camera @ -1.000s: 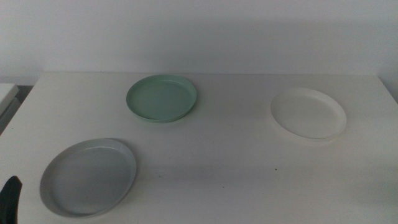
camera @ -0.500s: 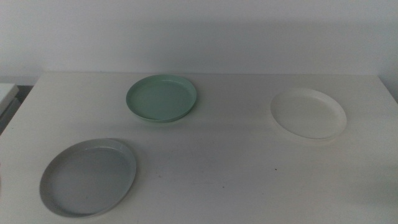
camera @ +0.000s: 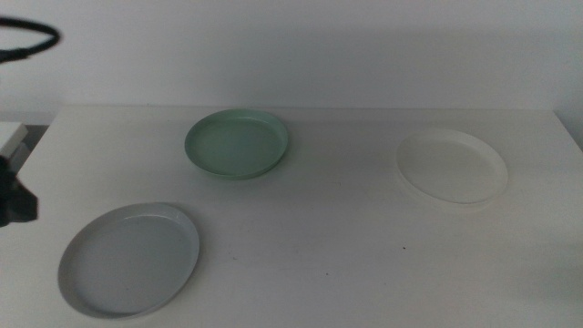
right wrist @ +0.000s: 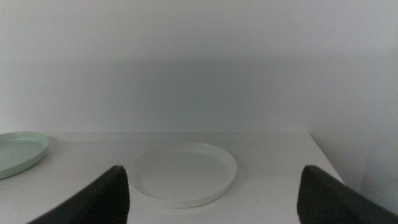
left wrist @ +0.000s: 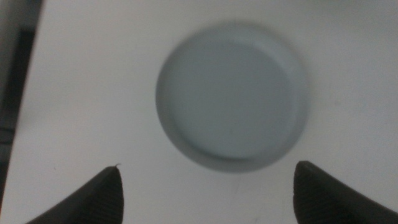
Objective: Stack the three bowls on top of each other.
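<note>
White wall and a white worktop [camera: 319, 273] fill the middle view. Half a second ago nothing dark was seen at the left side of that view. Now a dark part of the left arm [camera: 16, 202] is seen there, just beside the grey bowl [camera: 129, 259], and a thin dark loop, likely a cable [camera: 27, 41], is seen high up near the corner. So the left arm has been brought in, and it is judged that the grey bowl is to be picked up first.

No bowl has been stacked yet. All three are lying flat on the worktop, well apart. From the grey bowl, the mint green bowl [camera: 237, 144] is farther back toward the wall. The white bowl [camera: 452, 165] is far across the worktop from the grey bowl, on the right arm's side.

In the left wrist view the grey bowl [left wrist: 231, 102] is seen from above, so the left gripper [left wrist: 208, 190] is held over it and pointed down. Its fingers [left wrist: 99, 193] are spread wide and nothing is held between them. The bowl is not touched.

The right gripper [right wrist: 211, 193] is not seen in the middle view. It is held level well above the worktop, facing the white bowl [right wrist: 181, 173] and the wall. Its fingers [right wrist: 102, 193] are also spread wide and hold nothing. The mint green bowl [right wrist: 20, 150] is seen at the edge of that view.
</note>
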